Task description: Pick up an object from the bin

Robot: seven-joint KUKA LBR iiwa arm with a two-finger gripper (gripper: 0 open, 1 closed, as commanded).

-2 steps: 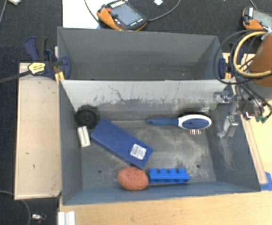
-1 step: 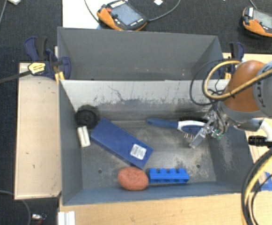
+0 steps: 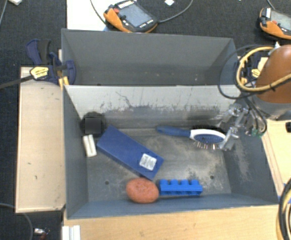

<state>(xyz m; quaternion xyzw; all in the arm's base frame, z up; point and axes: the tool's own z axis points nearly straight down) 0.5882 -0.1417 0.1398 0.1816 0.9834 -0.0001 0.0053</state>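
End effector (image 3: 230, 135) just beside the head of a blue-and-white brush (image 3: 195, 133), right side of the bin (image 3: 145, 59).
The brush lies flat near the back wall, handle pointing left. It looks light and stiff, and is probably best gripped across the narrow handle rather than the bristled head. I cannot tell whether the end effector is released or clenched, because its tip merges with the brush head.

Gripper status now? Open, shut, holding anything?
Gripper: cannot be told whether open or closed. It sits low at the right side of the bin, next to the head of the blue and white brush.
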